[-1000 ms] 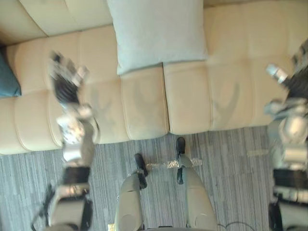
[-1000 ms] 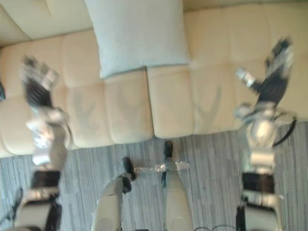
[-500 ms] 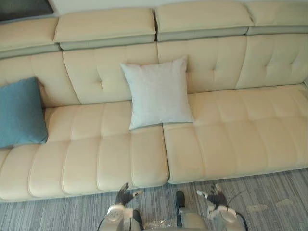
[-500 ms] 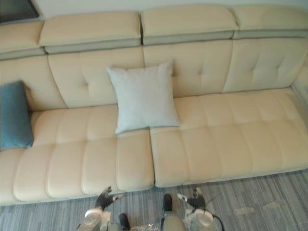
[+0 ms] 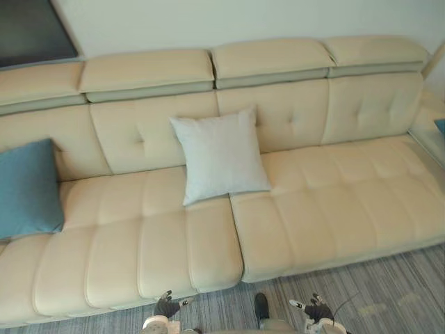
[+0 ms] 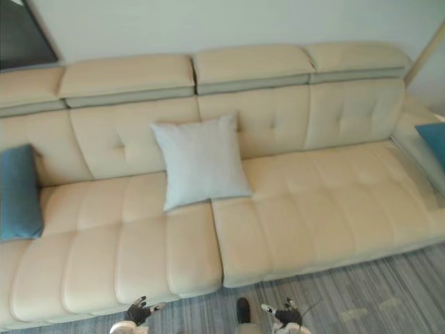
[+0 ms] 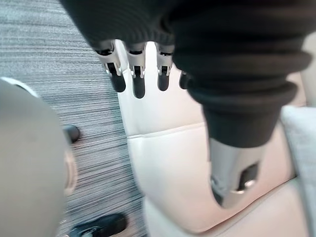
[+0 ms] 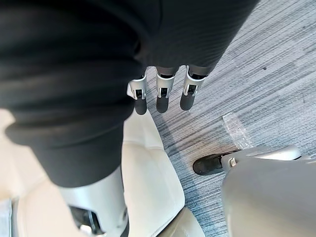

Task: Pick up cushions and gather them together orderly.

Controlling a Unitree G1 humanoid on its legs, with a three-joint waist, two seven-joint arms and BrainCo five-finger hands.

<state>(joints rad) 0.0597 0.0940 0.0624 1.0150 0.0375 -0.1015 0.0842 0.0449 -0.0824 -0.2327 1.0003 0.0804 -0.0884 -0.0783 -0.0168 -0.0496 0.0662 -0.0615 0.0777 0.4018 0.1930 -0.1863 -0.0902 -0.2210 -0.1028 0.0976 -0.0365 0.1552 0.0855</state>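
Your left hand (image 5: 167, 306) and right hand (image 5: 316, 309) hang low, fingers straight, empty: nothing picked yet. Pale grey square cushion (image 5: 219, 154) leans mid cream leather sofa (image 5: 334, 202); blue square cushion (image 5: 29, 188) well left.

Cream sofa (image 5: 306, 209) stands on grey striped carpet (image 5: 389, 292). On its seat: pale grey cushion (image 5: 219, 154) leaning against centre backrest; blue cushion (image 5: 28, 188) at left end.

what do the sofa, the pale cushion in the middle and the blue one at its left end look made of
Sofa: cream leather or imitation leather, smooth with a faint sheen, stitched panels and button tufts; which one, I cannot tell.
Pale cushion: matte cloth, likely woven, no sheen.
Blue cushion: matte cloth as well, weave too fine to make out.
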